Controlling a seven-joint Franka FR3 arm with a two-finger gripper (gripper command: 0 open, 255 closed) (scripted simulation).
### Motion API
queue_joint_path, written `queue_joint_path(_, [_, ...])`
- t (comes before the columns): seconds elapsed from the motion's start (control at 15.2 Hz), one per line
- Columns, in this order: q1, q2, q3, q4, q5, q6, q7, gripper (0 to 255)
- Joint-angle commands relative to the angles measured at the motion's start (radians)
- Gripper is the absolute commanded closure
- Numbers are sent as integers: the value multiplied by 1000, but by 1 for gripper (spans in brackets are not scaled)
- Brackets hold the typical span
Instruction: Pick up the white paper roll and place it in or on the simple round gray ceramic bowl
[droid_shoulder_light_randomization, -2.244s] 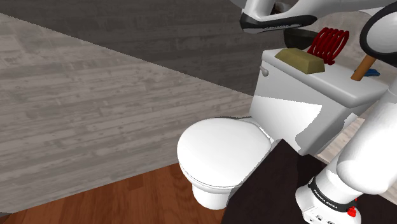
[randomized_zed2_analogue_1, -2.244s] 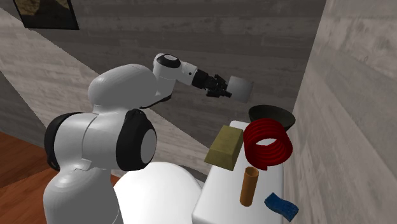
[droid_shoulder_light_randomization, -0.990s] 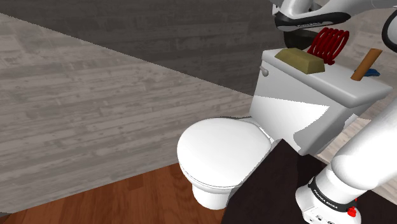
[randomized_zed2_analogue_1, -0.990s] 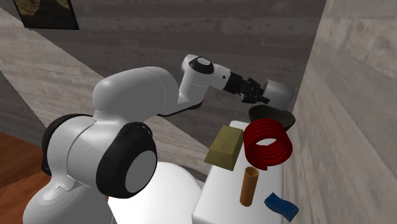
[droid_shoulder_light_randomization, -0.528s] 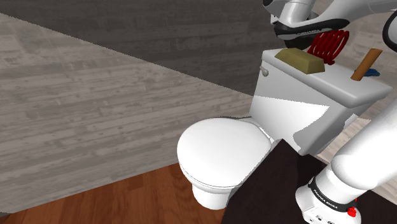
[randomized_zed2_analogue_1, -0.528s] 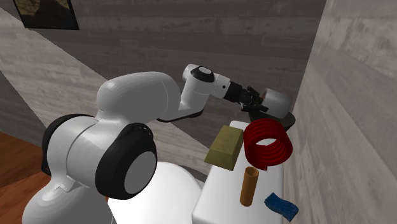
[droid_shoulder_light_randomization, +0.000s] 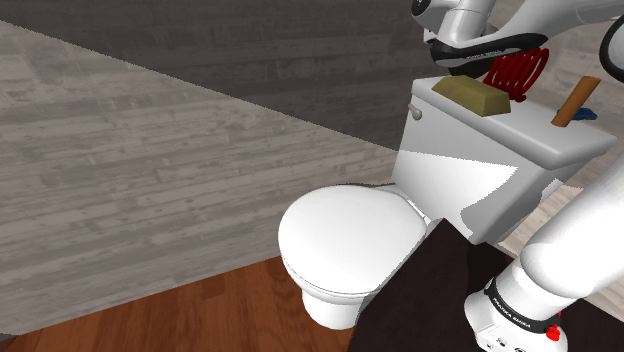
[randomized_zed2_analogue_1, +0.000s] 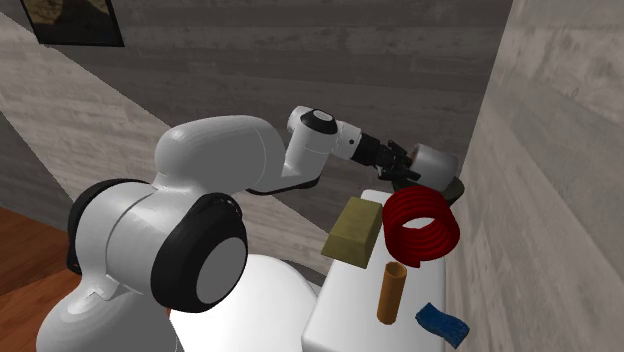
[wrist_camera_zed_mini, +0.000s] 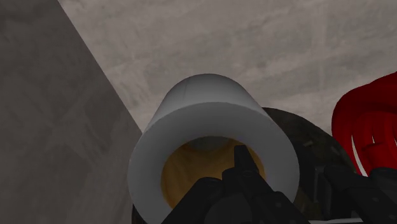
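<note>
The arm's end effector (randomized_zed2_analogue_1: 404, 166) is open around the wall of a white paper roll (randomized_zed2_analogue_1: 433, 161), with one finger inside its tan core. The roll rests on its side in a dark bowl (wrist_camera_zed_mini: 308, 143) on the toilet tank lid (droid_shoulder_light_randomization: 520, 128), beside a red coil (randomized_zed2_analogue_1: 420, 226).

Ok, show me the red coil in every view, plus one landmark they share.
Shoulder view: red coil upper right, on the toilet tank.
Second exterior view: coil right of centre.
Wrist view: coil beside the white paper roll the fingers are open around.
Shared landmark: the arm, ending right beside it.
</note>
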Motion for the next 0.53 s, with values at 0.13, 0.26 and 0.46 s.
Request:
queue_joint_path(0.13, [0, 0, 0, 0, 0, 0, 0, 0])
queue_joint_path(0.26, [0, 0, 0, 0, 0, 0, 0, 0])
queue_joint_path(0.46, [13, -10, 14, 0, 4, -28, -1, 0])
